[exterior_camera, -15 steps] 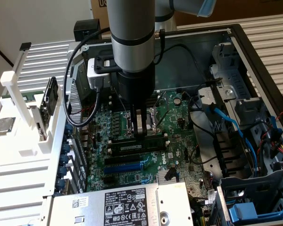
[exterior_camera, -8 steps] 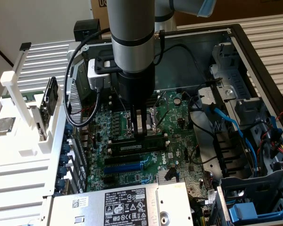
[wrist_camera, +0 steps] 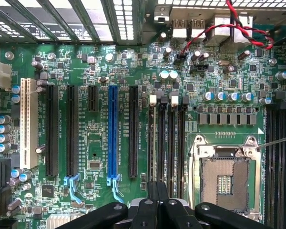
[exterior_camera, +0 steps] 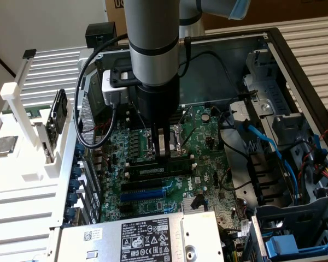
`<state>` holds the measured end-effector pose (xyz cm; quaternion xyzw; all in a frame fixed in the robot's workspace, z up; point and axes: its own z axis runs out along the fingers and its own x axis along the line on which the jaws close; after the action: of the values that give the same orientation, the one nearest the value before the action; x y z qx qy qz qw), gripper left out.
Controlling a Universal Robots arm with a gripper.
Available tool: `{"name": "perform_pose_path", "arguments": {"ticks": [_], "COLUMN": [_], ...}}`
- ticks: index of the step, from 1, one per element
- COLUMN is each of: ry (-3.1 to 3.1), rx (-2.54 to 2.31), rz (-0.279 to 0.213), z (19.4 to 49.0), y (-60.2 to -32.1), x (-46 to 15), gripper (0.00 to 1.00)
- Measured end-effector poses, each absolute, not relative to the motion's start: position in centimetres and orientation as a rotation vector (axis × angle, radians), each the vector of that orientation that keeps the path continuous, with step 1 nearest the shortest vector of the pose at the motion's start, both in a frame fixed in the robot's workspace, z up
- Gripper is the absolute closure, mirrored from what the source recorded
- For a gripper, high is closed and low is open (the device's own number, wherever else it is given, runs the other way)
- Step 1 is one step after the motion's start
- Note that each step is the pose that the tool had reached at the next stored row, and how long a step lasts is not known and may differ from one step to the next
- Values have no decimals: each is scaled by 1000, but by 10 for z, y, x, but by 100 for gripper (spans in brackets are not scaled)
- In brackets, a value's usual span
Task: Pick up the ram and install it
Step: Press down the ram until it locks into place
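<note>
1. Nearest the wrist camera is the hand (wrist_camera: 157,210), black and matte, its fingers (wrist_camera: 152,195) pressed together with no gap and nothing gripped between them.
2. In the exterior view the hand (exterior_camera: 163,155) stands upright over the motherboard (exterior_camera: 153,196), its tips touching the top edge of the ram (exterior_camera: 158,169), which lies in a slot (exterior_camera: 132,177) at about 6 o'clock of the bare processor socket (exterior_camera: 169,143).
3. The ram is a long, thin, flat green stick with a pale label; it looks seated level, though I cannot tell whether the end clips have latched.
4. Judged from this, the step in hand is pressing it home: push straight down, keep the stick square to the slot, and spread the force evenly along it.
5. The blue slot (wrist_camera: 113,133) is glossy plastic; the socket's frame is bright metal; the case walls (exterior_camera: 224,60) are dull grey sheet steel.
</note>
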<state>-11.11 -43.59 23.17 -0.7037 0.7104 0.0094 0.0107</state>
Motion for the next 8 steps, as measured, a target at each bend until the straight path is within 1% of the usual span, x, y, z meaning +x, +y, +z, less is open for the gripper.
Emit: {"name": "perform_pose_path", "arguments": {"ticks": [8], "ry": [2216], "rx": [-2197], "rz": [28], "z": [231], "y": [-436], "x": [-111], "gripper": [89]}}
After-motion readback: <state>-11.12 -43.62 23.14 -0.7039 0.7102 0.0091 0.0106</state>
